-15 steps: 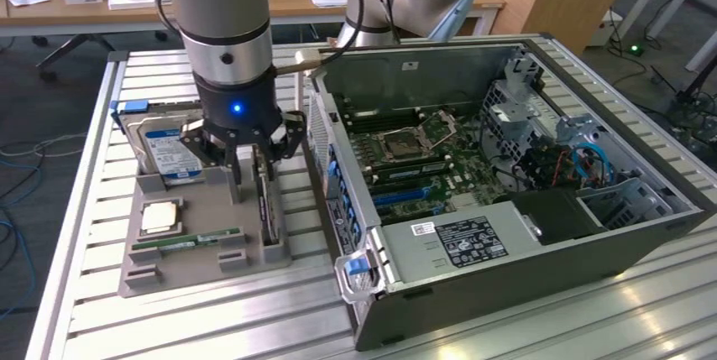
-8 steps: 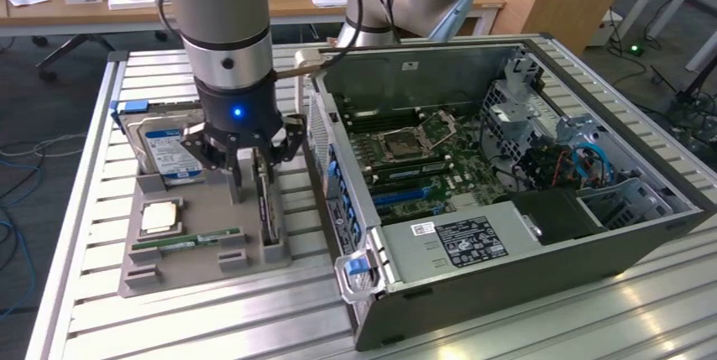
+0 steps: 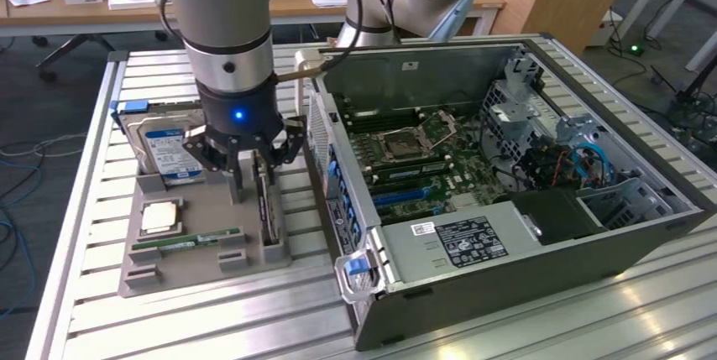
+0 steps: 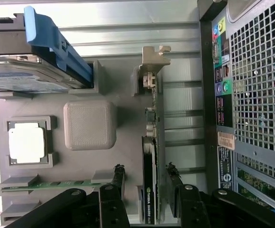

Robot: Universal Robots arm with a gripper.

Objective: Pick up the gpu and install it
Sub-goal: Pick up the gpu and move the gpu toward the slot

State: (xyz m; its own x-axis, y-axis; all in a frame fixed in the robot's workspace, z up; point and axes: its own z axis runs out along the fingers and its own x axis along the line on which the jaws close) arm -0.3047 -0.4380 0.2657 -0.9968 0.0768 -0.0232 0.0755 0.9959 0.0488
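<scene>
The gripper (image 3: 260,180) is spread open, its black fingers (image 4: 120,173) flanking the gpu (image 4: 152,123). The thin dark card stands on edge between them in a matte grey tray (image 3: 185,263), its pale metal bracket (image 4: 152,57) at the end farthest from the fingers.

One gpu (image 3: 267,202), one hard drive (image 3: 168,154), one memory stick (image 3: 186,241), one processor (image 3: 160,217).
</scene>
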